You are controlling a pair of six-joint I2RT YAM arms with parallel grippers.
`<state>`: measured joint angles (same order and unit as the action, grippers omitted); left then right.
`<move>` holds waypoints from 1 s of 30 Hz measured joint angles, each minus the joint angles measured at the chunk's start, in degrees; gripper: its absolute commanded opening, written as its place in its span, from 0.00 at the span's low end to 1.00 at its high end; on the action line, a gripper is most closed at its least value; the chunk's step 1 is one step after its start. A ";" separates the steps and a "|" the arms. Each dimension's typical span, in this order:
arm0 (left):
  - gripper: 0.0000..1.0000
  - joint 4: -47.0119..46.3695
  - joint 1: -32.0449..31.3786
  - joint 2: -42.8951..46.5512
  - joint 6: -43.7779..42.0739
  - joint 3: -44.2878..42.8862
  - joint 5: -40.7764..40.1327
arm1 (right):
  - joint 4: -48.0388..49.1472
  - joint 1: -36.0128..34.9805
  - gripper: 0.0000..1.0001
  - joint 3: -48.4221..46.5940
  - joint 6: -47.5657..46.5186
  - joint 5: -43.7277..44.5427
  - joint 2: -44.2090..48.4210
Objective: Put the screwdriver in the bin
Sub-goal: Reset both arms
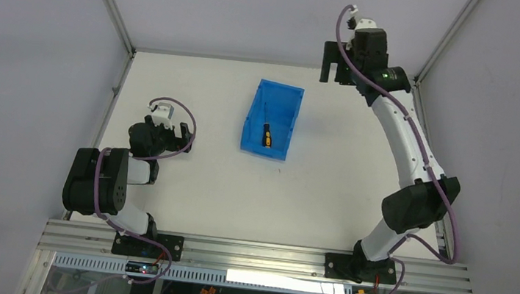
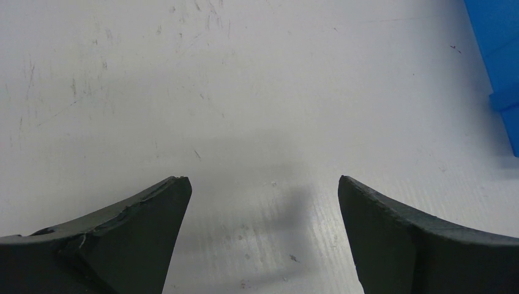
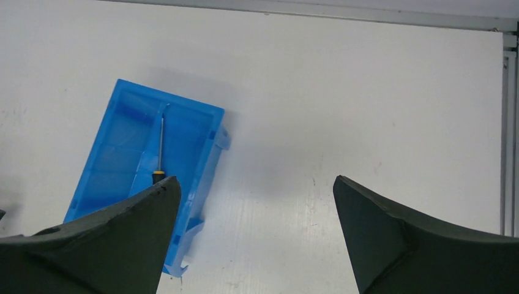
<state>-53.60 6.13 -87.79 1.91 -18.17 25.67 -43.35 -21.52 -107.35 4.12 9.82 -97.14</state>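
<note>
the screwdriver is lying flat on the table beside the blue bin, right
No, the screwdriver lies flat inside the bin, not on the table beside it; the top external view shows this.

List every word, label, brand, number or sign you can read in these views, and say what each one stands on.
No text can be read in any view.
The bin: no lettering shows on its walls.
The screwdriver: no brand or marking can be made out on the handle.
The small board below the left arm's base: any print is too small to read.
</note>
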 measured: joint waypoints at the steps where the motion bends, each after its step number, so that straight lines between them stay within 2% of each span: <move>1: 0.99 0.00 0.00 0.00 0.00 0.00 0.00 | 0.39 1.95 0.99 0.96 -0.02 -1.44 0.68; 9: 0.99 0.00 0.00 0.00 0.00 0.00 0.00 | 2.40 15.39 0.99 6.80 0.00 -12.48 3.13; 15: 0.99 0.00 0.00 0.00 0.00 0.00 0.00 | 3.28 22.53 0.99 7.96 -0.22 -18.34 3.13; 20: 0.99 0.00 0.00 0.00 0.00 0.00 0.00 | 3.26 25.20 0.99 7.91 -1.16 -19.80 2.84; 30: 0.99 0.00 0.00 0.00 0.00 0.00 0.00 | 4.70 25.29 0.99 7.93 -1.20 -19.74 2.14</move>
<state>-53.60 6.13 -87.79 1.91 -18.17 25.67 -38.65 3.77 -99.42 2.92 -9.91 -95.00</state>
